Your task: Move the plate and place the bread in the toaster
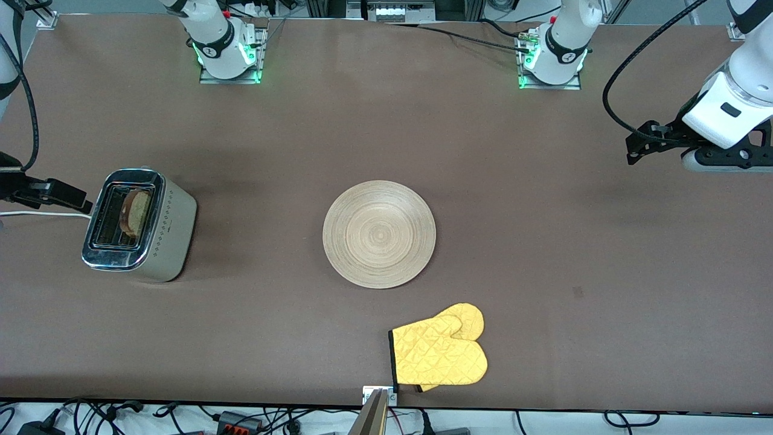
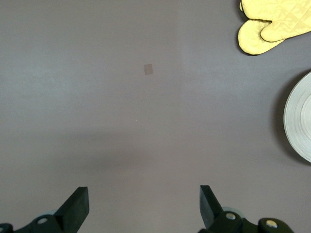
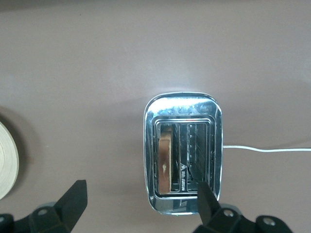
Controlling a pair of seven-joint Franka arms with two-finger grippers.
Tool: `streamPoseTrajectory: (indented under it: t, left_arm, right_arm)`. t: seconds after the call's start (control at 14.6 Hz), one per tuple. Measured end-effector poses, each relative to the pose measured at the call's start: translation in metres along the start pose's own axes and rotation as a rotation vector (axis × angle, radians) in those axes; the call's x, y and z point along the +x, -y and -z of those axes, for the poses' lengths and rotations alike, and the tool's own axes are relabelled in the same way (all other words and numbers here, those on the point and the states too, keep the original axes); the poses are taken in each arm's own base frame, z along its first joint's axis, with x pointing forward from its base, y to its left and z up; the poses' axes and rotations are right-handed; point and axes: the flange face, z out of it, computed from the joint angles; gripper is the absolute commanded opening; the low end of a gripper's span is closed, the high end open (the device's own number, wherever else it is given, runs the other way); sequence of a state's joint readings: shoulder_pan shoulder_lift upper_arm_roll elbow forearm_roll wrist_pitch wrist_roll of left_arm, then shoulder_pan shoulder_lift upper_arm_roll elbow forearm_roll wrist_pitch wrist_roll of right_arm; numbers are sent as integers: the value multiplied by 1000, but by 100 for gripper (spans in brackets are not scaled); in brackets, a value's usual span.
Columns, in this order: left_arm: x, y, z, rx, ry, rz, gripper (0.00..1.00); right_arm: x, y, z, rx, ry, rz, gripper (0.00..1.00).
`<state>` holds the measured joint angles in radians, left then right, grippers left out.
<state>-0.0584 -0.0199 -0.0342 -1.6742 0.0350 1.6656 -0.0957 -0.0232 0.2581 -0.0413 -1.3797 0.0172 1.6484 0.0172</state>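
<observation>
The plate [image 1: 378,234] lies bare mid-table [image 1: 543,241] — stiff, light, best pinched at its rim; the toaster [image 1: 140,225], toward the right arm's end, holds the bread [image 1: 136,212] upright in one slot — soft, crumbly; both tools hang spread, empty: left tool [image 2: 141,204], right tool [image 3: 141,201]

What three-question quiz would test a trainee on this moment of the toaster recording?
1. True or false: the bread stands in a slot of the toaster.
2. Multiple choice: what lies on the plate? A) bread B) a mitt C) nothing
3. Fill in: the yellow oven mitt lies ____ to the front camera than the plate.

Key: 1 true. 2 C. 3 nearer. Both claws are open and hold nothing: the left claw is over bare table at the left arm's end, the right claw is over the toaster's end.
</observation>
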Motion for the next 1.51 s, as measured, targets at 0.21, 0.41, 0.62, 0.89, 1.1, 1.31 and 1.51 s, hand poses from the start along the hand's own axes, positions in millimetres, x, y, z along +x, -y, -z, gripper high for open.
streamPoseTrajectory:
  t: [0.21,0.41,0.62,0.89,1.1,1.31,1.51]
  left_arm:
    - [0,1,0,0,0,1,100]
    - [0,1,0,0,0,2,100]
    - [0,1,0,0,0,2,100]
    - [0,1,0,0,0,2,100]
    - [0,1,0,0,0,2,100]
    - [0,1,0,0,0,2,100]
    - [0,1,0,0,0,2,100]
  right_arm:
    - [-21,-4,-6,-13,14,42,100]
    - [-49,-5,-5,-14,29,46,100]
    - [-72,-1,3,-12,29,32,100]
    - [-87,0,4,-11,35,42,100]
    - [-87,0,1,-11,32,51,100]
    - [-86,0,2,-11,26,51,100]
    - [-84,-3,5,-12,9,45,100]
